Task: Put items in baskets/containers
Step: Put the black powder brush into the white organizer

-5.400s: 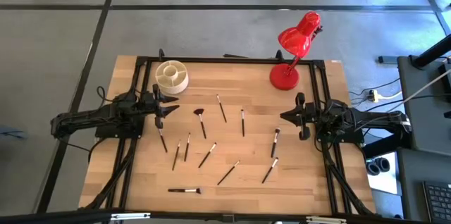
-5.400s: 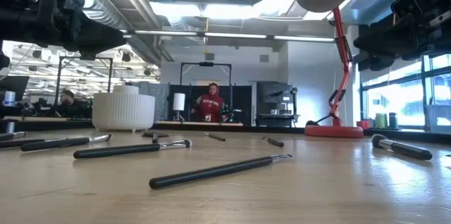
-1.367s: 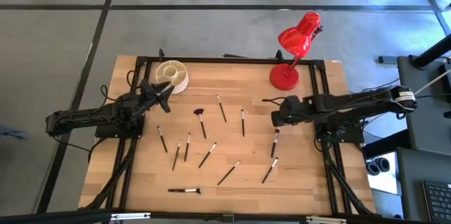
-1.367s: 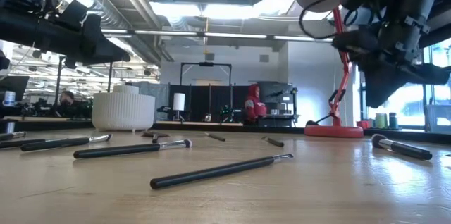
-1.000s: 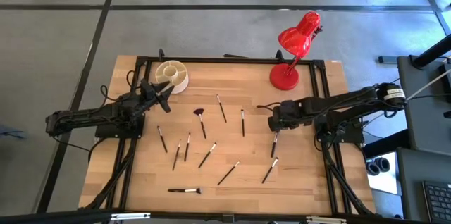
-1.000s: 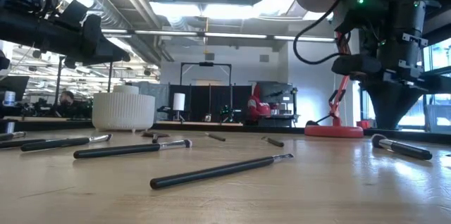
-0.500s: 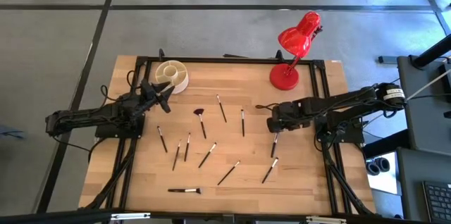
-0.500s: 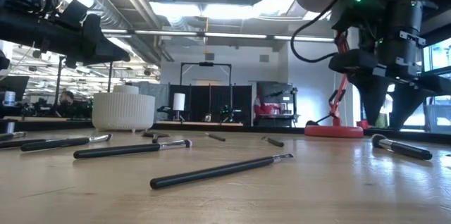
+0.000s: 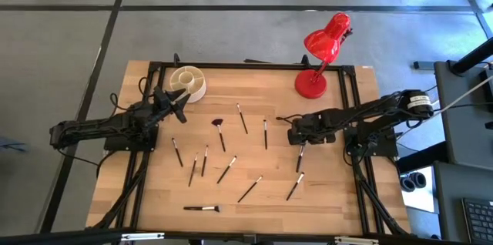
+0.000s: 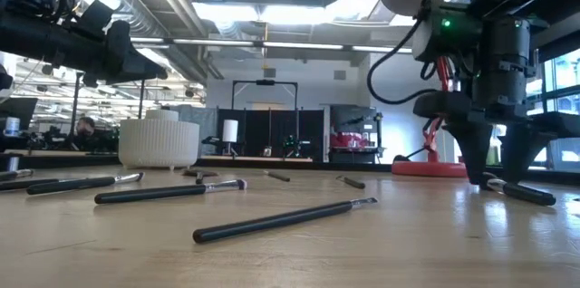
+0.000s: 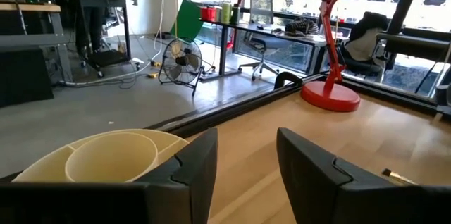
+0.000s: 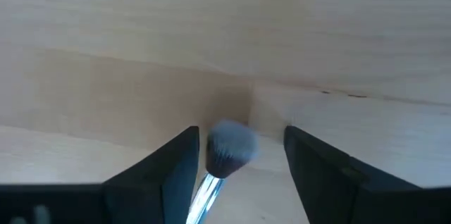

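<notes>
I am lowering my right claw [image 12: 239,164], fingers spread wide, astride a pale-tipped brush [image 12: 224,155] on the table [image 9: 323,191]; my left claw [image 11: 246,171] is hovering open beside the cream cup [image 11: 106,157].

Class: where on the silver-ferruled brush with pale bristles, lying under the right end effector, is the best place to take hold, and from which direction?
Grip the silver-ferruled brush just behind its bristles, from straight above. It lies flat on the wooden table, and the open right end effector straddles it.

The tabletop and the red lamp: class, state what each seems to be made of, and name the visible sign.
Tabletop: looks like pale wood with a smooth matt finish; plank seams and grain show. Red lamp: probably painted metal or plastic, glossy; its shade shines, but the material itself cannot be settled.
</notes>
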